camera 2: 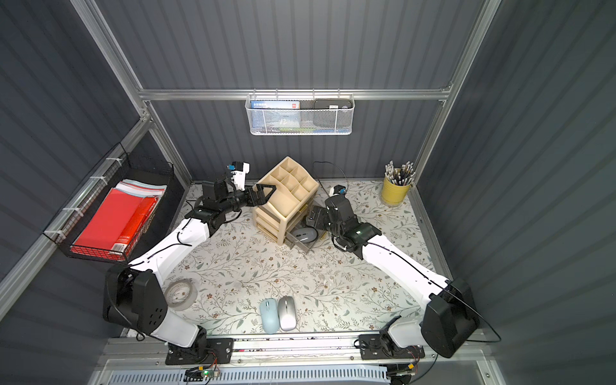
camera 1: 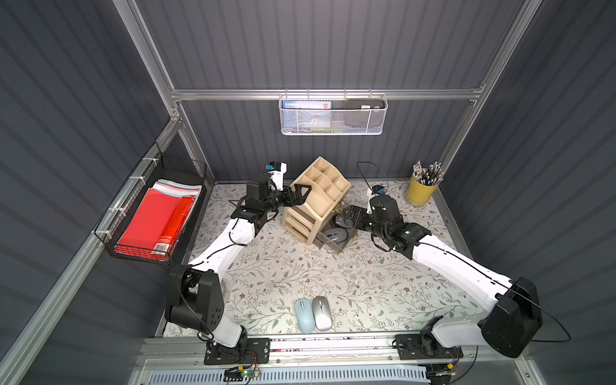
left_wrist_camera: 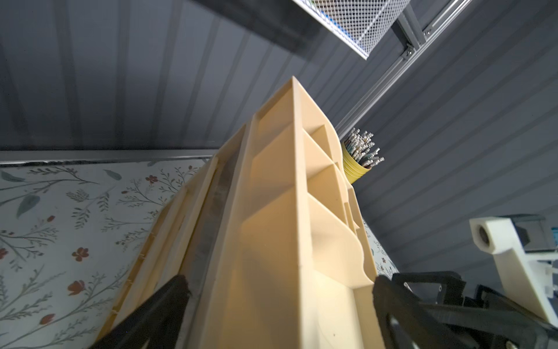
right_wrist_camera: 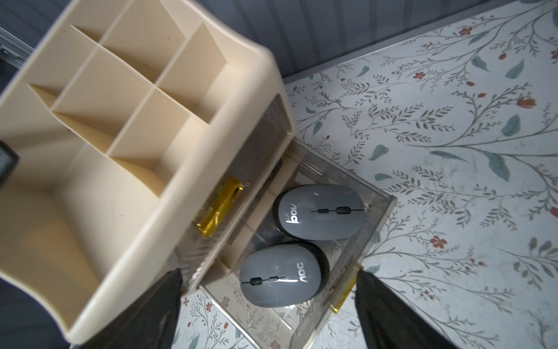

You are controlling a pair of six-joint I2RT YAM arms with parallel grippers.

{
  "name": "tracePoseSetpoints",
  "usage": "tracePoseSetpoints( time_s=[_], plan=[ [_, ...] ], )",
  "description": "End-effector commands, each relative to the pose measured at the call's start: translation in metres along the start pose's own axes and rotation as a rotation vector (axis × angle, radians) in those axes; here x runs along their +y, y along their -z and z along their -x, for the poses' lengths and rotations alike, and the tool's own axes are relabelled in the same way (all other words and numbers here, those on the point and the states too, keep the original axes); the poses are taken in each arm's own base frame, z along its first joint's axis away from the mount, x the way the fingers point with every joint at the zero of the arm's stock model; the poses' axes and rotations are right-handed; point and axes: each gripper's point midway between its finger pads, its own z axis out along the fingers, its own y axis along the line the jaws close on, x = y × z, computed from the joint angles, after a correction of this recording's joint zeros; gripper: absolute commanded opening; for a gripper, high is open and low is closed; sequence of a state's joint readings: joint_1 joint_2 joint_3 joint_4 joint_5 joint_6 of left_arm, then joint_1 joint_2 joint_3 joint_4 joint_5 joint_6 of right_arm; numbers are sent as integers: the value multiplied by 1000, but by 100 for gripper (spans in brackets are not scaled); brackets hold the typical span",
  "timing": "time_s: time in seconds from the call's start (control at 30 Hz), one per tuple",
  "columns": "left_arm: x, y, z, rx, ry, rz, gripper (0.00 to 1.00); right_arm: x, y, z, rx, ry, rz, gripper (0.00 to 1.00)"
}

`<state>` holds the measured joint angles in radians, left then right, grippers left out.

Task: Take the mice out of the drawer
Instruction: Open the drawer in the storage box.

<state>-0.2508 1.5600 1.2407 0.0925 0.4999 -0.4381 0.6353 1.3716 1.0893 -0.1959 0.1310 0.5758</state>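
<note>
Progress: pale blue oval mouse [camera 1: 304,316] and silver oval mouse [camera 1: 322,313] lie out at the floral tabletop's [camera 1: 366,283] front edge. Two dark grey logo mice [right_wrist_camera: 320,211] sit in the clear pulled-out drawer [right_wrist_camera: 377,229], not yet removed. Right gripper [right_wrist_camera: 268,272] is spread above them. Left gripper [left_wrist_camera: 279,281] straddles the beige plastic organiser [camera 1: 316,196]; not gripping it.

Got a floral tabletop [camera 1: 283,266] carrying a beige drawer organizer [camera 1: 316,200] at 12 o'clock, a yellow pen cup [camera 1: 420,191] at 2, a tape roll [camera 2: 181,294] at 8, plus a pale blue mouse [camera 1: 304,315] and a silver mouse [camera 1: 321,313] side by side at 6.
</note>
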Motion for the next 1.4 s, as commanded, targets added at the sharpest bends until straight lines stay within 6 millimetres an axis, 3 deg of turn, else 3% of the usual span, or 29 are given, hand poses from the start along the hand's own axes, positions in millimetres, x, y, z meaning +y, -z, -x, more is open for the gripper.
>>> tracePoseSetpoints(
  time_s=[0.0, 0.07, 0.2, 0.43, 0.57, 0.8, 0.9, 0.97, 1.03, 1.13, 1.2, 1.37],
  plan=[
    [47, 0, -81, 241, 114, 102, 88, -7, -3, -5, 13, 9, -13, 94],
    [49, 2, -83, 250, 112, 101, 82, -12, -4, -6, 17, 13, -34, 94],
    [58, 8, -84, 258, 113, 106, 58, -23, -8, -10, 27, 3, -51, 94],
    [60, 14, -89, 294, 82, 105, 27, -32, -15, -16, 53, -2, -57, 94],
    [64, 20, -96, 333, 50, 138, 24, -33, -17, -18, 64, 8, -55, 94],
    [90, 38, -84, 327, -43, 346, 18, -40, -18, -16, 85, 41, -86, 94],
    [103, 35, -79, 329, -65, 404, 31, -43, -19, -14, 93, 47, -85, 94],
    [106, 31, -85, 366, -78, 405, 41, -44, -19, -13, 98, 51, -81, 94],
    [105, 24, -78, 373, -100, 398, 51, -45, -20, -12, 106, 60, -81, 94],
    [118, 17, -82, 416, -109, 443, 56, -49, -22, -11, 117, 73, -90, 94],
    [120, 10, -82, 431, -115, 447, 56, -50, -22, -9, 118, 83, -87, 94],
    [131, 4, -82, 482, -123, 527, 36, -59, -25, -1, 123, 100, -103, 94]
  ],
)
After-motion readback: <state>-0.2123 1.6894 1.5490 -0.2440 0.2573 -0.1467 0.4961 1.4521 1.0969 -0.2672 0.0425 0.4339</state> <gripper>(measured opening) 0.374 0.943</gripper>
